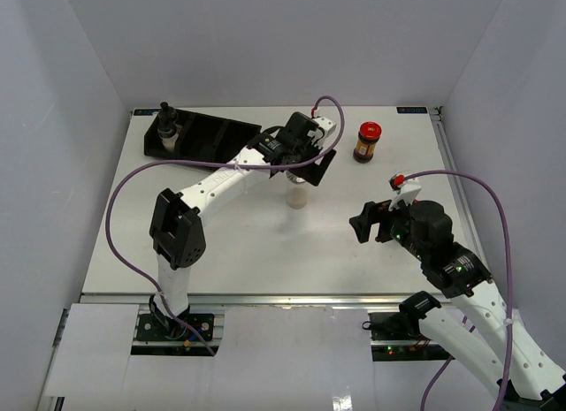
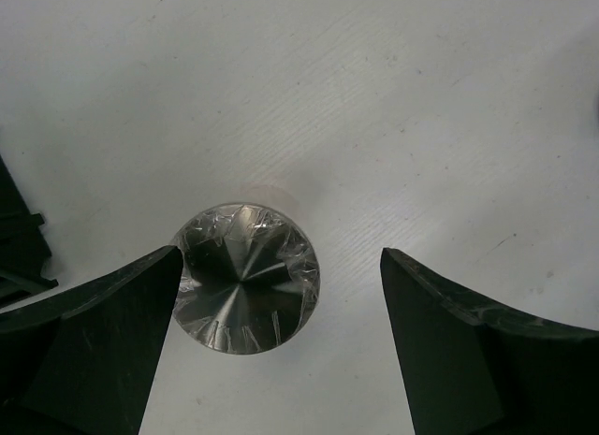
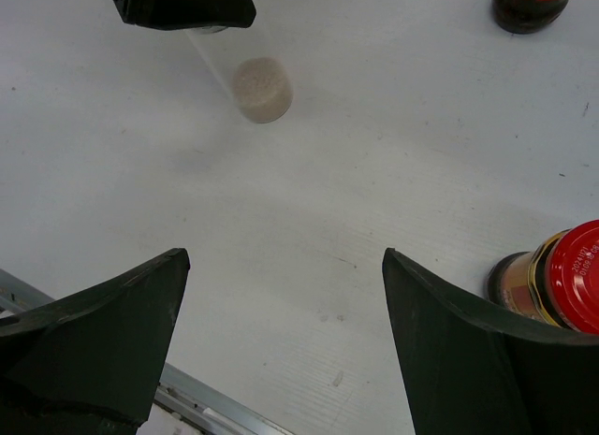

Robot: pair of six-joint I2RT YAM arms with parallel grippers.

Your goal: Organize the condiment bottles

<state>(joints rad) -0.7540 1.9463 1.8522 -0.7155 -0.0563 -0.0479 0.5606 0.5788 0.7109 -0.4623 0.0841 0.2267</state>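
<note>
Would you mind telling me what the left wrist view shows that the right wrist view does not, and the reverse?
Only the left wrist view: the flat lid of the silver-lidded jar, seen from above, and a corner of the black tray at the left edge. Only the right wrist view: the open right gripper and a red-lidded jar, lower right, and a dark bottle, top right. Both: that jar, the left gripper over it, and the white table.

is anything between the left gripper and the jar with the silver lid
Nothing visible stands between them. The left gripper hangs open directly over the silver-lidded jar. In the wrist view, the lid shows unobstructed in the gap between the fingers, nearer the finger on the left of that view.
</note>
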